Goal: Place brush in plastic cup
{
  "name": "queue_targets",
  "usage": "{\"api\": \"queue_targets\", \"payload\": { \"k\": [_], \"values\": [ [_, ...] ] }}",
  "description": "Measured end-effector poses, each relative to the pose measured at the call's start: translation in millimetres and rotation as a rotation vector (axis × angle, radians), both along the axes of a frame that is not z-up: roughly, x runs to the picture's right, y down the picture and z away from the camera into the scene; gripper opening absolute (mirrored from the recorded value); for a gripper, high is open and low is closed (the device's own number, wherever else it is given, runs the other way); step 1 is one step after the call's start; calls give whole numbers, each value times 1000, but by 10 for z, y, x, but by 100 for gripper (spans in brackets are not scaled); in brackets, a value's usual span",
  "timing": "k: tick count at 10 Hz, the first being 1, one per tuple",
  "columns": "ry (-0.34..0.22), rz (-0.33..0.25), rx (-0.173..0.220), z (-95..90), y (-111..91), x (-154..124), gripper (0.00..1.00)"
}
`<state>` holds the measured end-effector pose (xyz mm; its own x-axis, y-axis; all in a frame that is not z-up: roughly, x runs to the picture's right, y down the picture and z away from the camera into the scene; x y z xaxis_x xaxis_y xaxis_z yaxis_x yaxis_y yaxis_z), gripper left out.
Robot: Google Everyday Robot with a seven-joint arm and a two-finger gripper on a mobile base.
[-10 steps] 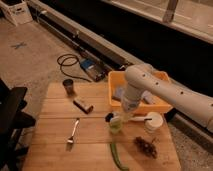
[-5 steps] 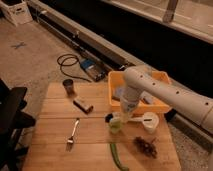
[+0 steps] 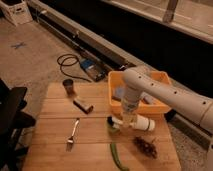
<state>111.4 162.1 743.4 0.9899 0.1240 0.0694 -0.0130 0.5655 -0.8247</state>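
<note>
Near edge, lower centre: a long green vegetable [image 3: 116,156] and a dark clump [image 3: 146,145] are seen on the wooden slatted table [image 3: 55,150]. Mid-frame, the small translucent light-green plastic cup [image 3: 114,127] is sited just below the white arm's gripper [image 3: 119,121]; a white cup [image 3: 144,123] lies beside. A brush cannot be made out; the gripper is open. Placement is judged near, unconfirmed. Behind: an orange bin [image 3: 161,78].

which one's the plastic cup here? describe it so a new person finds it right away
Start at the wooden table and find the orange bin at its far right. Just in front of the bin the gripper hangs low; the plastic cup sits directly under it. It is small and pale green, unlike the bigger white cup beside it or the dark metal cup far left.
</note>
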Motion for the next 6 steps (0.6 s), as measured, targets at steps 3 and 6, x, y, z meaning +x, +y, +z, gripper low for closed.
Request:
{"api": "queue_targets", "payload": {
  "k": [3,6],
  "values": [
    [44,31,21,-1,-73,190,80],
    [61,103,116,-127,-328,352,80]
  ]
}}
